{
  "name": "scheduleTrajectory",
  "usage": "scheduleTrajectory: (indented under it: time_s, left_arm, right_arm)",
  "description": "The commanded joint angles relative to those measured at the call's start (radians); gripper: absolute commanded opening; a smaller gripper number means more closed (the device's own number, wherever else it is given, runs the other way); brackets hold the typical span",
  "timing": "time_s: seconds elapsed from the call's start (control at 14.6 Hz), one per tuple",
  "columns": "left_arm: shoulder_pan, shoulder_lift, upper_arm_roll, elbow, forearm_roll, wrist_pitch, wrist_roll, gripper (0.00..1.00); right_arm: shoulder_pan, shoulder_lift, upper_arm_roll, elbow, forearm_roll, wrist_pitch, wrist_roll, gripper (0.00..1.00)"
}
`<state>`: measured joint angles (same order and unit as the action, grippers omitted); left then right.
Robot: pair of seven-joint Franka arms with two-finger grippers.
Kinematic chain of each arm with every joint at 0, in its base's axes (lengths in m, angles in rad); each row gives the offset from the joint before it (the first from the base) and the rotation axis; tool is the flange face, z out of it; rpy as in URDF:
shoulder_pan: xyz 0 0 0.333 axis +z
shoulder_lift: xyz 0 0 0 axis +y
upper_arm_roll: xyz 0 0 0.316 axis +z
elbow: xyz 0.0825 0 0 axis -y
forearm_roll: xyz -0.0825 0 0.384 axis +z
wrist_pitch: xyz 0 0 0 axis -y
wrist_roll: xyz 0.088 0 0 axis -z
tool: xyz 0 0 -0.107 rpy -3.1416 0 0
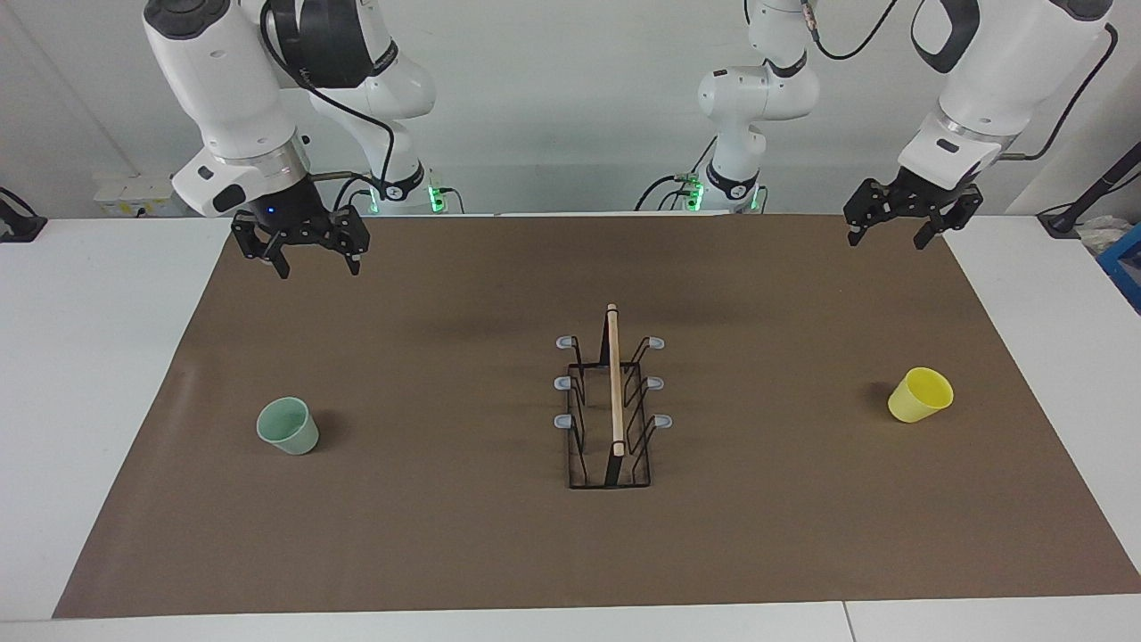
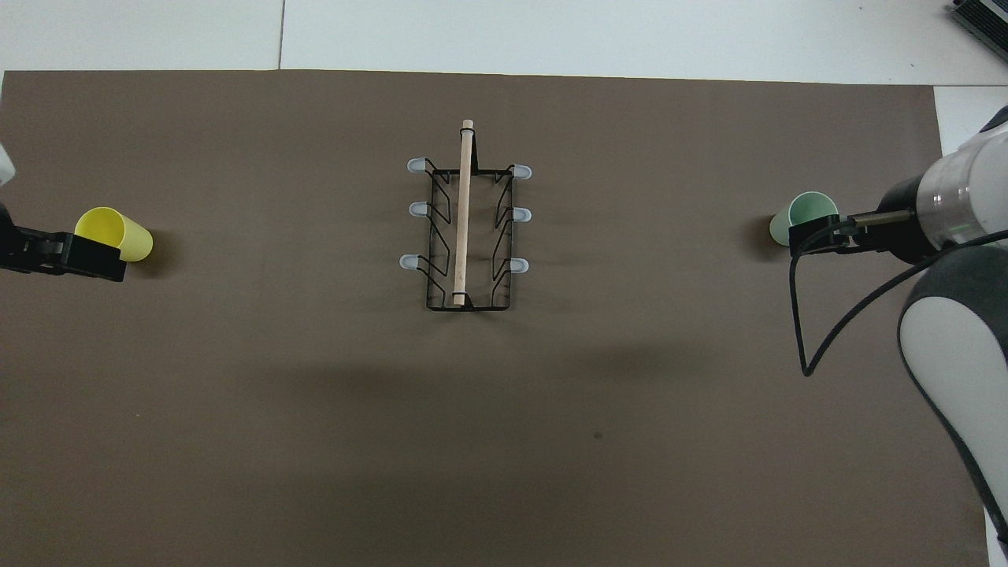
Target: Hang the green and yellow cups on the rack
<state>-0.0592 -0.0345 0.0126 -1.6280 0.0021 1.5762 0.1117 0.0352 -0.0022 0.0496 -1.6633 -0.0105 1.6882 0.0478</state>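
The pale green cup [image 1: 288,425] [image 2: 802,214] sits on the brown mat toward the right arm's end, its open mouth showing. Toward the left arm's end sits the yellow cup [image 1: 921,395] [image 2: 116,235]. Between them, mid-mat, stands the black wire rack [image 1: 613,401] [image 2: 465,236] with its wooden bar [image 1: 614,379] and grey-tipped pegs, all bare. My right gripper [image 1: 319,265] [image 2: 815,235] hangs open and empty high over the right arm's end of the mat. My left gripper [image 1: 888,241] [image 2: 94,256] hangs open and empty over the left arm's end. From overhead each overlaps its cup, but both are well above them.
The brown mat [image 1: 446,535] covers most of the white table [image 1: 89,357]. A blue box [image 1: 1125,263] and a black stand sit off the mat at the left arm's end. A black cable [image 2: 803,331] loops down from the right arm.
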Motion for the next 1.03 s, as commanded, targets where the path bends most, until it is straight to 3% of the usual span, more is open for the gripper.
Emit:
scheduleTrajectory:
  time_s: [0.0,0.96]
  left_arm:
    - [0.010,0.002,-0.006,0.008,0.007,0.002,0.011,1.00]
    - [0.013,0.034,0.007,0.052,-0.022,-0.004,0.000,0.97]
  right_arm:
    - [-0.004,0.025,0.004,0.036,-0.014,-0.025,-0.013,1.00]
    - [-0.017,0.042,0.003,0.022,-0.016,0.019,-0.016,1.00]
